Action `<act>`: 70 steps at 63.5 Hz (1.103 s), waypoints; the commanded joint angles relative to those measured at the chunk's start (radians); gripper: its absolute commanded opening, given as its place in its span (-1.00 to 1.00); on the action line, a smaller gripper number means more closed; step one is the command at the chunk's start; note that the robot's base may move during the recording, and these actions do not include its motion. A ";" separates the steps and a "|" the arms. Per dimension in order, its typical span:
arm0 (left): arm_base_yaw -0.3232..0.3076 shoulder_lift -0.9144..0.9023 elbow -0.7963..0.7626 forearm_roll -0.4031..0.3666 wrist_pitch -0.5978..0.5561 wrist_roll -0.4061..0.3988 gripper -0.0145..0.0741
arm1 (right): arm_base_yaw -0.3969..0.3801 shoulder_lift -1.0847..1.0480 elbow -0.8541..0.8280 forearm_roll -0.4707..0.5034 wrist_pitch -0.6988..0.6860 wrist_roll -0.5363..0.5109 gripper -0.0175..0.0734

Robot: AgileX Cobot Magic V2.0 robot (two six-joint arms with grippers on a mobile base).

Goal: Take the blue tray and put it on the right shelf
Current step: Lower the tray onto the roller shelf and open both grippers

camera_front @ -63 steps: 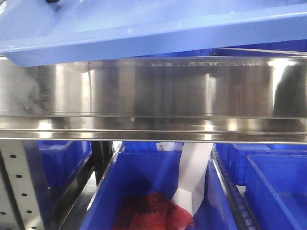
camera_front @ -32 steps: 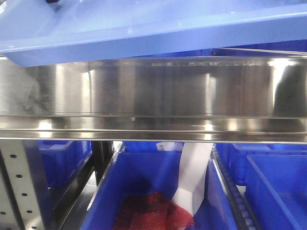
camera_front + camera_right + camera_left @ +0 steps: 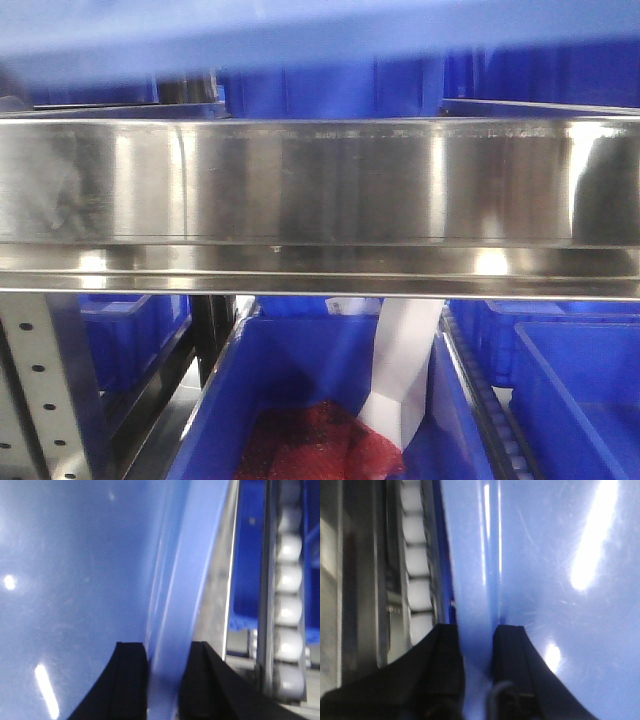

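1. One tray (image 3: 300, 40) is seen. It is light blue and glossy. In the front view it appears as a blurred band across the very top, above the shelf (image 3: 320, 180).
2. Two claws are seen, one in each wrist view, each with two black fingers.
3. The left claw (image 3: 477, 635) is closed narrowly on the tray's rim. The rim runs up between the two fingers, and the tray's shiny floor fills the right of that view.
4. The right claw (image 3: 166, 652) is likewise clamped on the opposite rim, with one finger on either side. The tray's floor fills the left of that view.
5. One shelf is shown, its wide polished steel front crossing the front view. One grey perforated upright (image 3: 40, 390) stands at lower left.
6. A row of white rollers (image 3: 415, 555) is seen just beside the tray's edge in each wrist view, on the outer side. Whether the tray touches them cannot be told.
7. At least five deep, darker-blue bins (image 3: 215, 400) are counted below the shelf front. The middle one holds one red mesh heap (image 3: 320, 445) and one white paper strip (image 3: 405, 370).
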 commanded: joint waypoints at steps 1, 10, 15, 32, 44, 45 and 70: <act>0.039 0.014 -0.115 0.041 -0.010 0.056 -0.78 | -0.008 0.016 -0.088 0.001 -0.102 -0.025 -0.49; 0.126 0.092 -0.216 -0.012 -0.013 0.095 -0.78 | -0.024 0.113 -0.174 0.001 -0.102 -0.035 -0.49; 0.176 0.140 -0.248 -0.062 -0.021 0.103 -0.78 | -0.033 0.174 -0.213 0.001 -0.102 -0.035 -0.49; 0.255 0.272 -0.255 -0.146 -0.047 0.147 -0.78 | -0.050 0.350 -0.257 -0.002 -0.117 -0.035 -0.49; 0.255 0.315 -0.255 -0.132 -0.065 0.172 -0.73 | -0.050 0.418 -0.257 -0.004 -0.127 -0.035 -0.49; 0.255 0.317 -0.255 -0.136 -0.067 0.176 -0.71 | -0.050 0.422 -0.257 -0.004 -0.126 -0.035 -0.49; 0.255 0.321 -0.255 -0.136 -0.096 0.202 0.56 | -0.050 0.432 -0.257 -0.027 -0.129 -0.056 0.79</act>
